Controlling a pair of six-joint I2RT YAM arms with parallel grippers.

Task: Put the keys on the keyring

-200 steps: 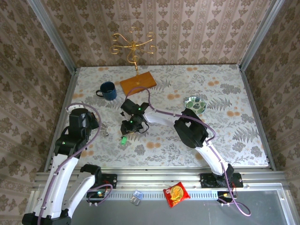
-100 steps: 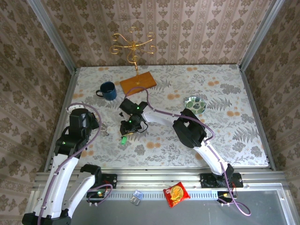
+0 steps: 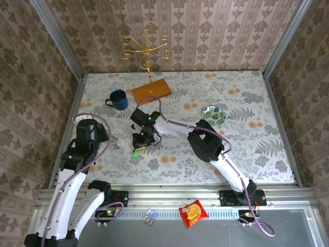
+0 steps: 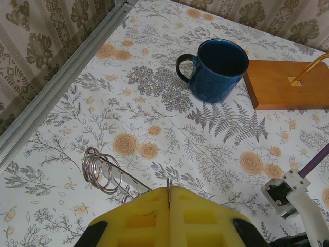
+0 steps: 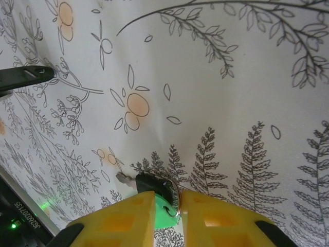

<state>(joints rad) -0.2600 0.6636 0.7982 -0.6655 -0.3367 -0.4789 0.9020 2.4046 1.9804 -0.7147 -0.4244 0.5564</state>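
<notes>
The keys lie on the floral tablecloth under my right gripper [image 5: 167, 203]. One has a green head [image 5: 168, 218], the other a dark head [image 5: 149, 182] and a short silver blade [image 5: 125, 179]. A thin wire ring [image 5: 178, 198] runs through them. The yellow pads press the green head on one side and that ring on the other. From above, the green key [image 3: 135, 153] shows just below the right gripper [image 3: 139, 146]. My left gripper [image 4: 168, 194] is shut, and the keyring [image 4: 168, 186] is pinched edge-on between its pads. Silver wire loops [image 4: 100, 170] lie just to its left.
A blue mug [image 4: 218, 69] and the wooden base [image 4: 285, 82] of a golden stand [image 3: 145, 51] are behind the work area. A small patterned bowl [image 3: 213, 114] sits to the right. The metal frame rail [image 4: 56, 95] borders the table's left edge.
My right gripper has shifted slightly left and down over the green key, and its jaws have narrowed onto it. The left arm has not moved.
</notes>
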